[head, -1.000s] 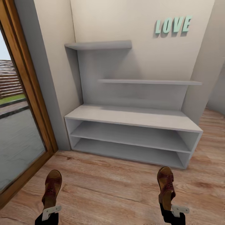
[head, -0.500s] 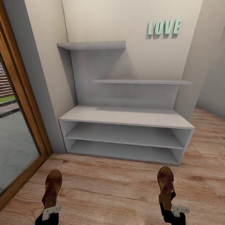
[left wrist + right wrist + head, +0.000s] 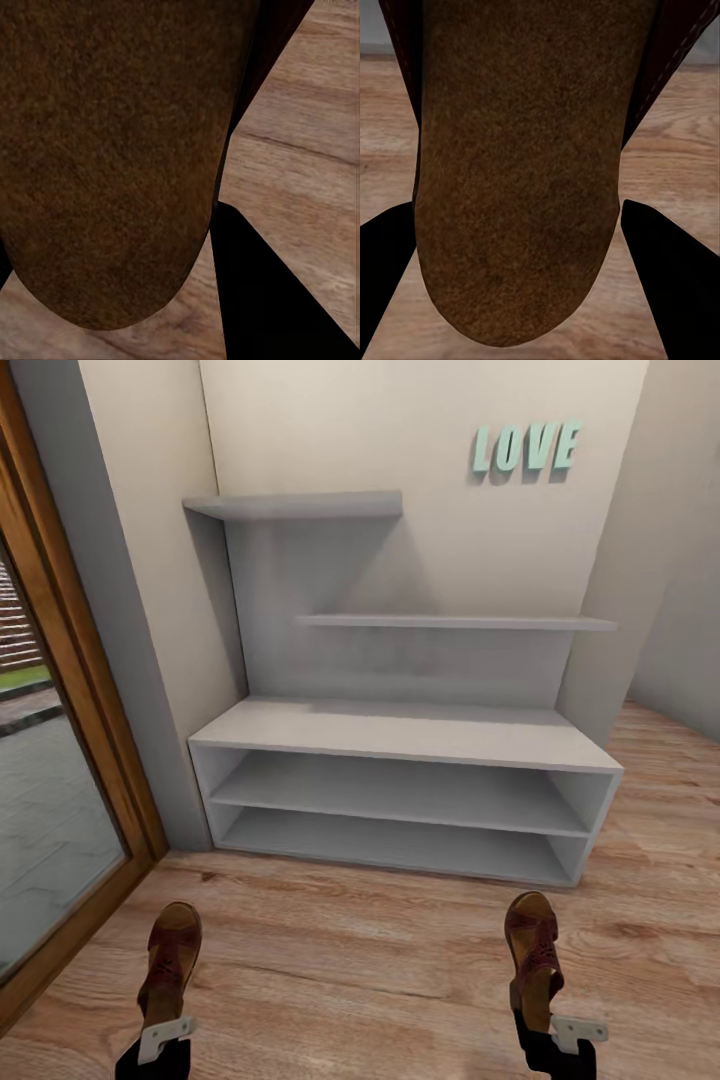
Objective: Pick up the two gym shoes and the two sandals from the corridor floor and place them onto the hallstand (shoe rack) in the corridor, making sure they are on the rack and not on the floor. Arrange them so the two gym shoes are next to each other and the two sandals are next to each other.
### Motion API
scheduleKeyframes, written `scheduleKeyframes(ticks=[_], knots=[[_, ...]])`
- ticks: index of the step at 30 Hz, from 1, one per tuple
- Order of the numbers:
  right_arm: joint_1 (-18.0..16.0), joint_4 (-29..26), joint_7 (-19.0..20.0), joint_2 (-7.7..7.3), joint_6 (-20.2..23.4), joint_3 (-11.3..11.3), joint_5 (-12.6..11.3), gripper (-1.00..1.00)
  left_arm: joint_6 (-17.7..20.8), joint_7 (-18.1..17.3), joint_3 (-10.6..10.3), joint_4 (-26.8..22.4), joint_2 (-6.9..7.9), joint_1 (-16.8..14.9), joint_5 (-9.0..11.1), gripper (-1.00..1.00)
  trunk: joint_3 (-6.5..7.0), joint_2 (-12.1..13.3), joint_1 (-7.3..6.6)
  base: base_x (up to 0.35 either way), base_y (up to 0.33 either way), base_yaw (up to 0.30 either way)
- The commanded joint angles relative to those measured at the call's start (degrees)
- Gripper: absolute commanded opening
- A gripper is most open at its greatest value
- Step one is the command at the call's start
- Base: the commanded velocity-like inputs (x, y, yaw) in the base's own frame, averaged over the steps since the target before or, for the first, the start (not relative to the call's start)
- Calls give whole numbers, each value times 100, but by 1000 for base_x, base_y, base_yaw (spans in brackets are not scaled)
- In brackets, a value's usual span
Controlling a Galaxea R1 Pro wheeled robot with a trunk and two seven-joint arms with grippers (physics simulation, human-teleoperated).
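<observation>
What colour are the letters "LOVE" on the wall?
Pale mint green letters, seen best in the head view.

— Where are the arms?
— Both low at the near edge of the head view, reaching forward, well apart.
— And the left end effector [image 3: 160,1032]?
— Clamped on a sandal [image 3: 172,957], toe forward.
— The right end effector [image 3: 545,1028]?
— Likewise gripping the other sandal [image 3: 532,952] by its heel.

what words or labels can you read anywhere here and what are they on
"LOVE": raised mint-green letters mounted on the cream wall, above and to the right of the grey shoe rack.
No other readable text; the sandals and the shelves carry none.
</observation>
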Motion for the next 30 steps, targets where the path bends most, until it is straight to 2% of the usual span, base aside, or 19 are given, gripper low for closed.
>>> scheduleKeyframes(ticks=[1, 3, 4, 5, 9, 10, 14, 20, 23, 25, 30], knots=[[-4, 6, 50, 1, -18, -49, 10, -100, -13, -6, 52, 5, -6, -18, -83, -100, -5, -2, -1, 0, 0, 0], [-4, 5, 47, -1, -18, -53, 10, -100, 6, -3, 29, -2, -32, -52, -91, -100, -5, -2, -1, 0, 0, 0], [-4, 5, 45, -16, -21, -56, 10, -100, 145, 7, -121, -41, -127, -103, -103, -100, -5, -2, -1, 0, 0, -50], [-4, 5, 45, -31, -22, -56, 10, -100, 209, 8, -156, -52, -146, -122, -103, -100, -5, -2, -1, 0, 0, -85], [-4, 5, 44, -165, -20, -57, 10, -100, 877, 11, -373, -92, -258, -424, -106, -100, 1, -2, -1, 0, 0, -183], [-4, 5, 44, -200, -19, -57, 9, -100, 1147, 9, -445, -97, -293, -556, -103, -100, 3, -2, -1, 0, 0, -230], [-6, 10, 44, -326, -13, -57, 3, -100, 1826, 10, -616, -103, -421, -973, -99, -100, 14, -2, -1, 0, 0, -245], [-6, 13, 38, -405, -10, -60, 2, -100, 2499, 18, -678, -105, -581, -1526, -98, -100, 31, -2, -1, 0, 0, -259], [-7, 19, 36, -433, -10, -63, -4, -100, 2966, 45, -688, -105, -710, -1866, -98, -100, 39, -2, -1, 0, 0, -271], [-6, 21, 34, -450, -10, -65, -46, -100, 3406, 73, -692, -105, -836, -2183, -103, -100, 44, -2, -1, 0, 0, -282], [-4, 23, 35, -465, -8, -66, -177, -100, 3861, 142, -694, -105, -920, -2555, -106, -100, 58, -2, -1, 0, 0, -287]])
